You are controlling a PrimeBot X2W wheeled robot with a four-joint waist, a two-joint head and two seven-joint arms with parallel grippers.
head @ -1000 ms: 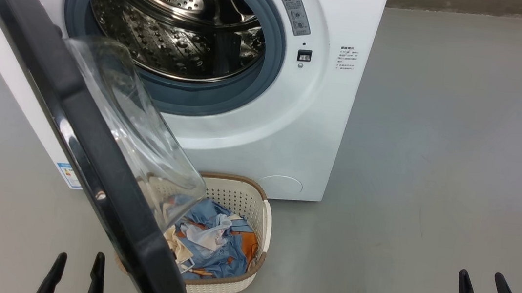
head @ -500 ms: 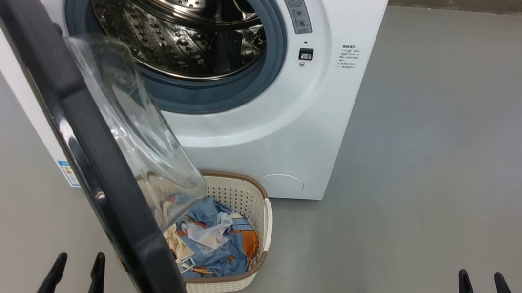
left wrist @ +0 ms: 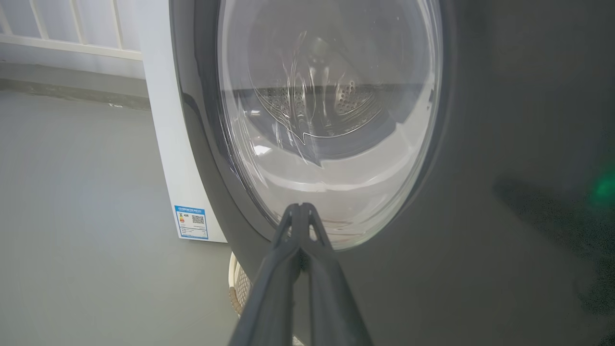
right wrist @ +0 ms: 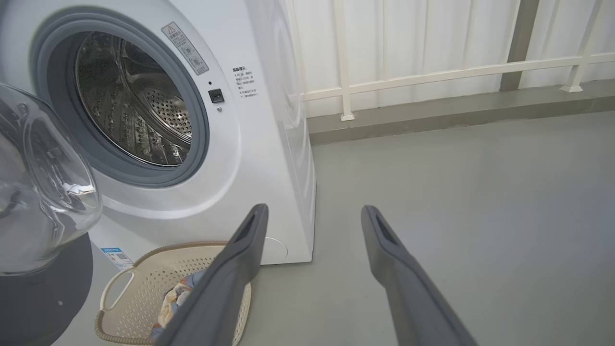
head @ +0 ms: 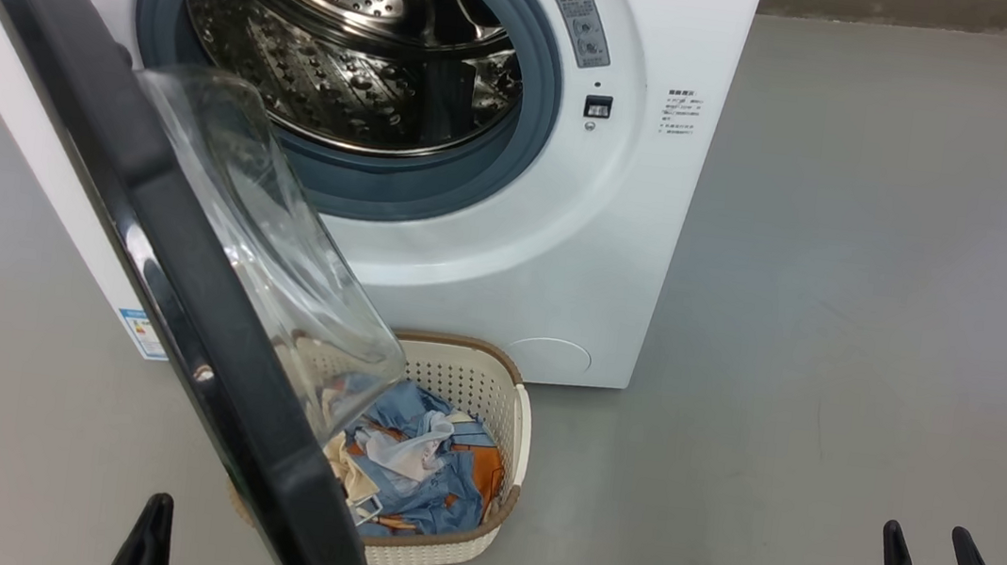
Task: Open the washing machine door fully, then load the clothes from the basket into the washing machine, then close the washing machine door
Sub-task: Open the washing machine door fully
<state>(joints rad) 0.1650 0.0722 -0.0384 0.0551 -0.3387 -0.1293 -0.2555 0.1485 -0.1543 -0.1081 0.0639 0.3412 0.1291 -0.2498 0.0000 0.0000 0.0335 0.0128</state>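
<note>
Standing open from the washer's left side, the door point(head: 142, 213) is a wide glossy black rim around a bulging clear glass bowl point(head: 277, 276). Behind it the washer point(head: 563, 261), a smooth white box, shows a grey rubber gasket point(head: 538, 106) ringing a perforated steel drum point(head: 350, 47). On the matte grey floor point(head: 847, 265), close to the washer's front and partly under the glass bowl, sits the basket point(head: 464, 382), cream perforated plastic with a brown rim. It holds the clothes point(head: 418, 491), crumpled blue, orange and white cloth. Left jaws are closed, their slim dark fingers point(left wrist: 269, 288) pressed together with the tips before the glass's lower edge. Right jaws are open, their fingers point(right wrist: 230, 269) well apart above the floor.
</note>
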